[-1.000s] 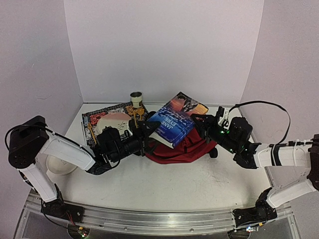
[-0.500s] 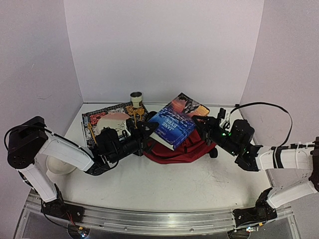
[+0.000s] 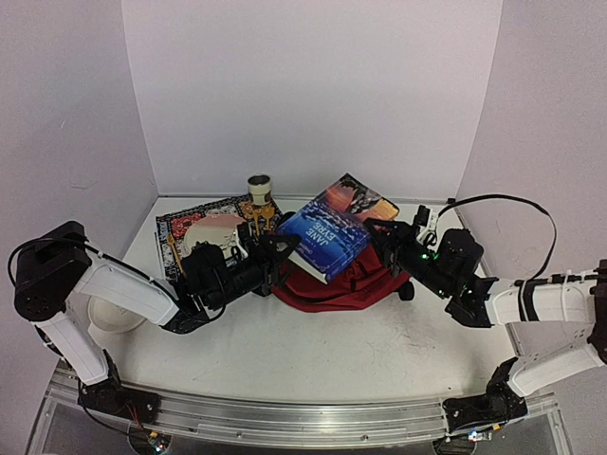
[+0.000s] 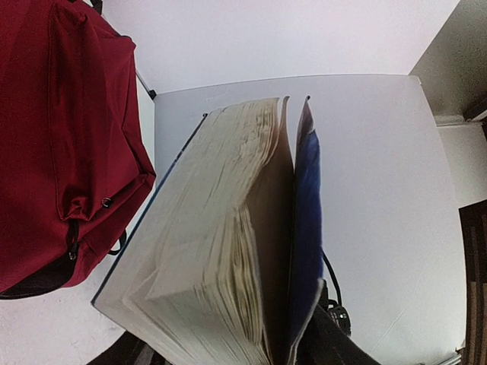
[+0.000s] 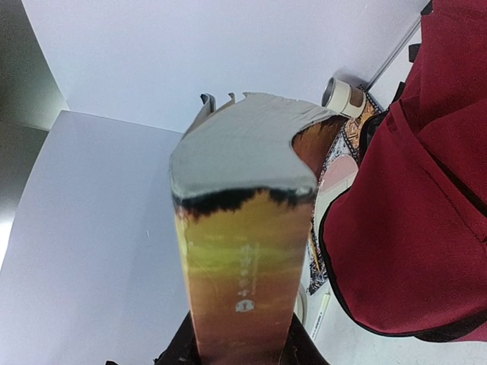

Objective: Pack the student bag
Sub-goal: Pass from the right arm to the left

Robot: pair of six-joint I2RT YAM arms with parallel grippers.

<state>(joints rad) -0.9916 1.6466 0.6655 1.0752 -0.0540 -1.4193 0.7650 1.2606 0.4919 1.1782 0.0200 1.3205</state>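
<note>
— Where's the book (image 3: 327,237)?
— Tilted over the student bag (image 3: 327,290), between my left gripper (image 3: 278,252) and my right gripper (image 3: 382,234).
— And left of the bag?
— A flat mat (image 3: 175,227) on the table (image 3: 332,353), a cup (image 3: 259,186) at its far corner.

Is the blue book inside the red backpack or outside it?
Outside. The blue paperback book sits tilted above the dark-red fabric backpack, with its cover fully visible from above.

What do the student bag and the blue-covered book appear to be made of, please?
The student bag looks like soft woven fabric, matte dark red: it sags and creases, with stitched seams. The book is paper: off-white matte pages fan apart, inside a printed, probably card cover that bends.
</note>
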